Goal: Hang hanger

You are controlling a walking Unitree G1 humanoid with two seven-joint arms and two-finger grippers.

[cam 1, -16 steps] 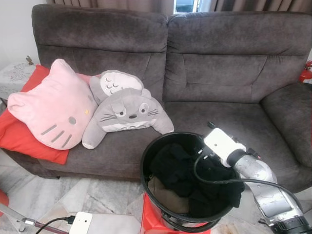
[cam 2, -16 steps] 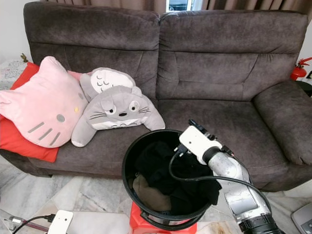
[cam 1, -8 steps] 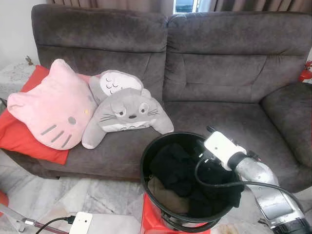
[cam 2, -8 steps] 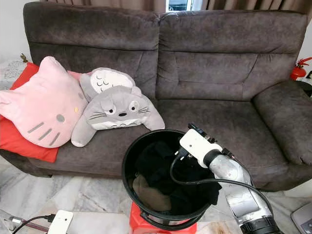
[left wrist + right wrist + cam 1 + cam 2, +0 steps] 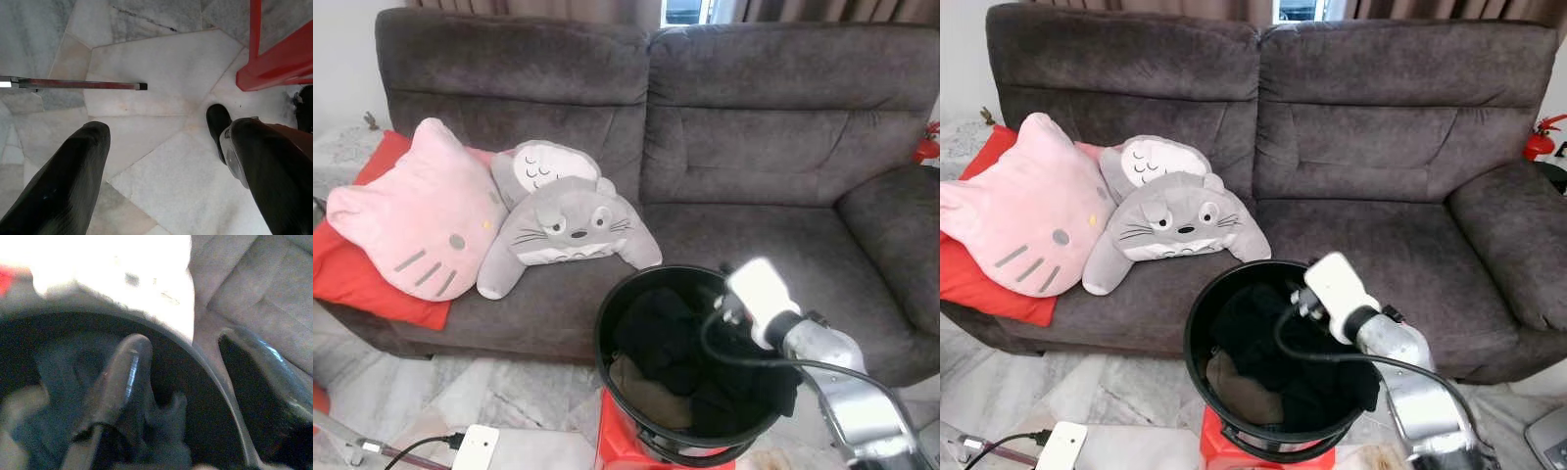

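While the open right tool [image 5: 181, 382] straddles the round black plastic basket's [image 5: 607, 338] right rim, it should dip toward the dark clothes [image 5: 675, 343].

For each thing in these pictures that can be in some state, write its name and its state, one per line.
Black bucket: upright, holding dark clothes.
Dark clothes: heaped inside the bucket.
Right gripper: open, straddling the bucket's rim.
Left gripper: open, empty, above the floor.
Grey plush: lying on the sofa.
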